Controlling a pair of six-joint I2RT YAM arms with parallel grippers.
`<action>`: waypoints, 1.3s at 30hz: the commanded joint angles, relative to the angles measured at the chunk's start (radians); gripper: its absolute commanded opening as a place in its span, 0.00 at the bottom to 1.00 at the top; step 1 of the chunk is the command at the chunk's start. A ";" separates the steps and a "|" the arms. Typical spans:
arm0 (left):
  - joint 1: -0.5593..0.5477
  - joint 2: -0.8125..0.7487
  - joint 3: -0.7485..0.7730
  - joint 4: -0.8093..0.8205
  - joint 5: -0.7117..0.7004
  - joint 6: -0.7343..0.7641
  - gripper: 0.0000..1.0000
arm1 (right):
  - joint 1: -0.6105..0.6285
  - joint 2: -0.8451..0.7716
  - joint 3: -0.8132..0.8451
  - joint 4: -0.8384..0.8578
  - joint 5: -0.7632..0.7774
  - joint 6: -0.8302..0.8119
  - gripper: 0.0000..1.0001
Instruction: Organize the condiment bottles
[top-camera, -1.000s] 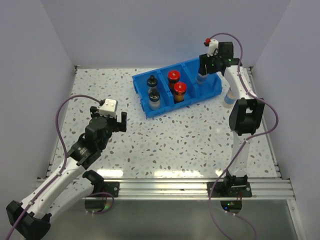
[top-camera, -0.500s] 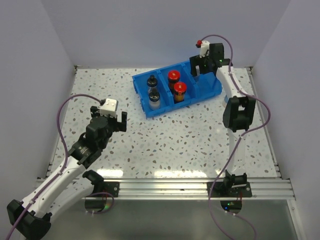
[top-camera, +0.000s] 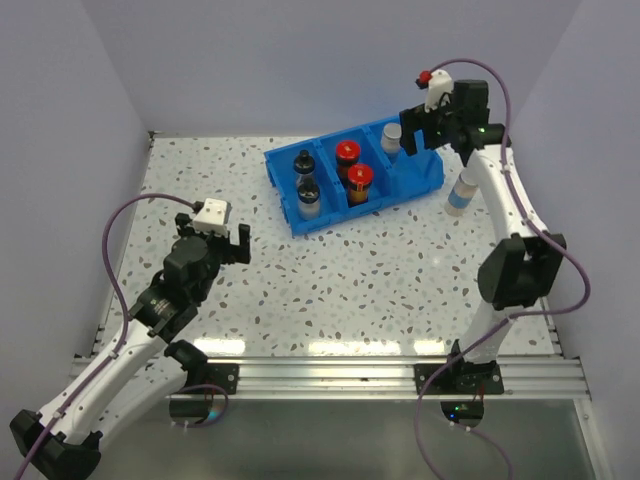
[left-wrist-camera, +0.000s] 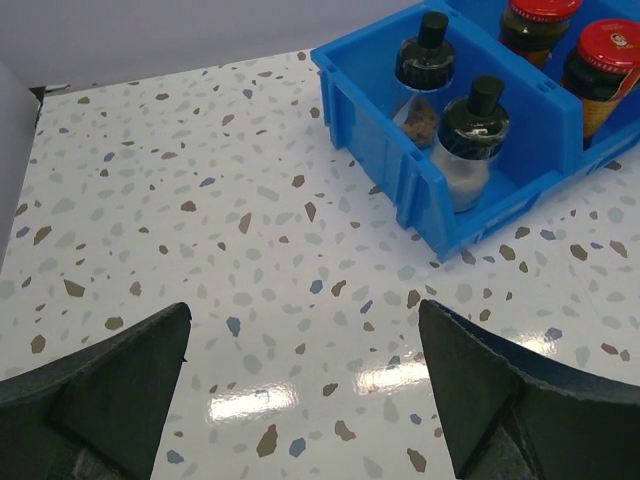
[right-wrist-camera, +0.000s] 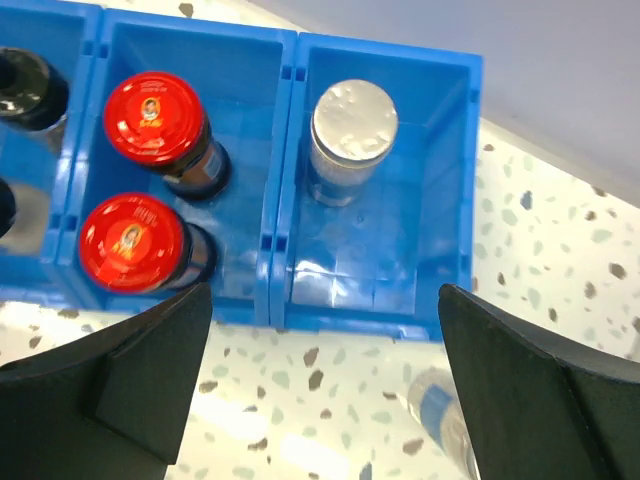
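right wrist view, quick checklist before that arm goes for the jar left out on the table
1. The right gripper is open and empty: ok.
2. The silver-capped jar stands upright in the right compartment of the bin, clear of the gripper: ok.
3. That compartment has free floor for a second jar: ok.
4. The loose jar stands upright on the table, right of the bin, with nothing against it: ok.
5. The left gripper is open and away from that side: ok.
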 joint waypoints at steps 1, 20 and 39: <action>0.008 -0.017 -0.004 0.022 0.016 0.009 1.00 | -0.043 -0.198 -0.162 0.020 -0.041 -0.003 0.98; 0.008 -0.020 -0.004 0.022 0.056 0.005 1.00 | -0.261 -0.484 -0.678 0.137 0.134 0.136 0.96; 0.008 -0.014 -0.003 0.021 0.047 0.008 1.00 | -0.293 -0.117 -0.447 0.243 0.160 0.270 0.91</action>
